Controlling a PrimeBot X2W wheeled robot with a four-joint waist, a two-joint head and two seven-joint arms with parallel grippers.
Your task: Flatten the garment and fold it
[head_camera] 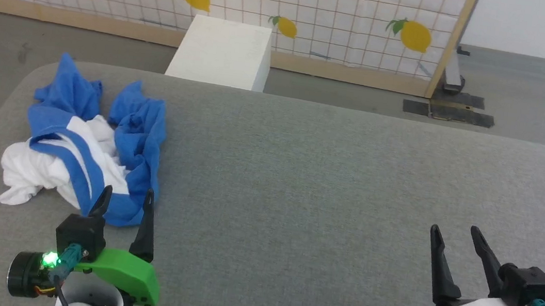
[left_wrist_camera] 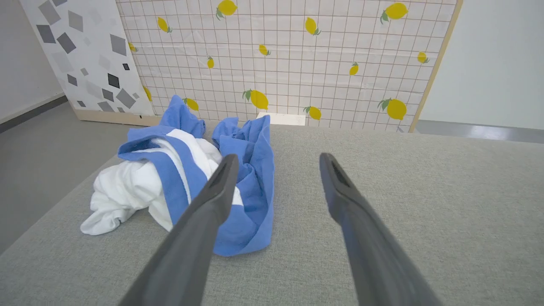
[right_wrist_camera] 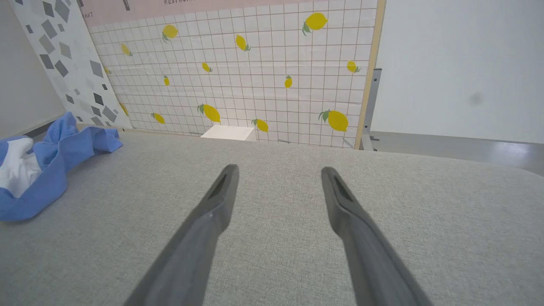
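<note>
The left pincer (head_camera: 128, 192) is released, its two dark fingers spread with nothing between them, and the garment (head_camera: 80, 150) lies directly ahead of it and a little to its left on the grey fabric-covered table (head_camera: 300, 177). The garment is a crumpled heap: bunched white cloth on the side away from the pincer's right finger, with bright blue sleeves twisted over and around it, and a blue fold at the edge nearest the fingertips. In the left wrist view the left finger crosses in front of that blue fold; whether it touches the cloth cannot be told. The right pincer (head_camera: 454, 228) is also released and empty, poised over bare table, with the garment well apart from it, far off to its left. Beyond both pincers, past the table's far edge, a white box (head_camera: 222, 53) stands before a lemon-print grid panel (head_camera: 321, 8).
</note>
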